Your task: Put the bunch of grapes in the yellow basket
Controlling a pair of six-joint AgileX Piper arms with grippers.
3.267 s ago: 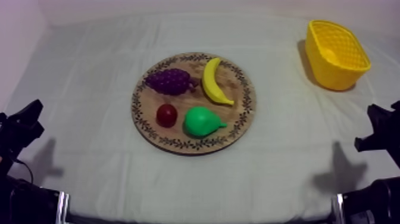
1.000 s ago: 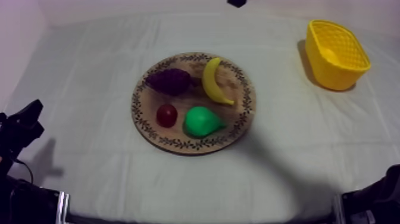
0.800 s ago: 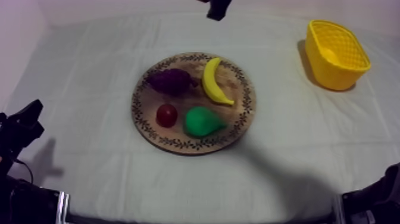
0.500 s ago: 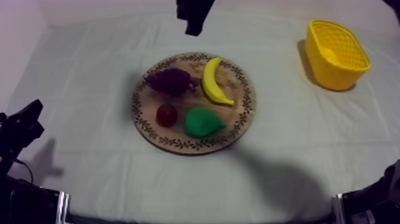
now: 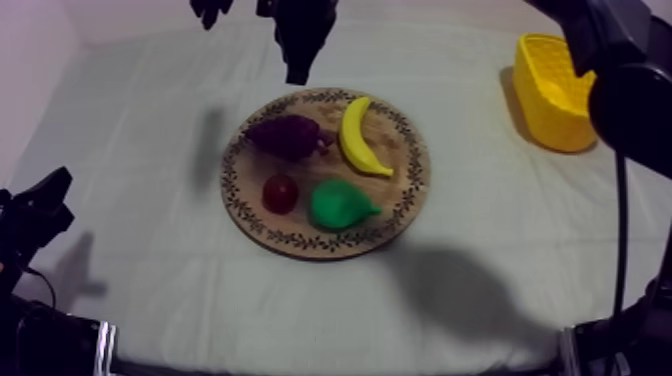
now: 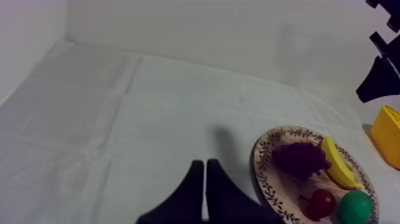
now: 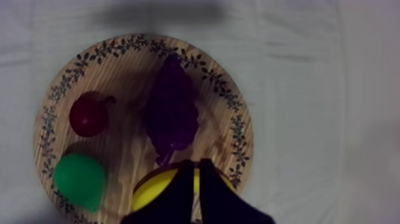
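Observation:
The purple bunch of grapes [image 5: 288, 135] lies at the far left of the round wooden board [image 5: 412, 190], beside the banana [image 5: 357, 135]. My right gripper [image 5: 297, 72] hangs just beyond the board's far rim, a little behind the grapes. From the right wrist, its shut fingers [image 7: 196, 189] form a narrow wedge over the banana [image 7: 152, 186], with the grapes [image 7: 172, 114] just ahead. The yellow basket [image 5: 562, 92] stands at the far right. My left gripper [image 5: 42, 205] rests low at the left, its fingers [image 6: 205, 192] shut together, the grapes [image 6: 299, 159] off to its side.
A small red fruit [image 5: 280, 193] and a green pear [image 5: 340, 203] share the board's near half. The right arm [image 5: 620, 80] crosses in front of the basket. Open cloth lies all around the board.
The right arm has left its resting place, come in over the table's far edge, and moved left towards the board's far rim near the grapes. The left arm is still.

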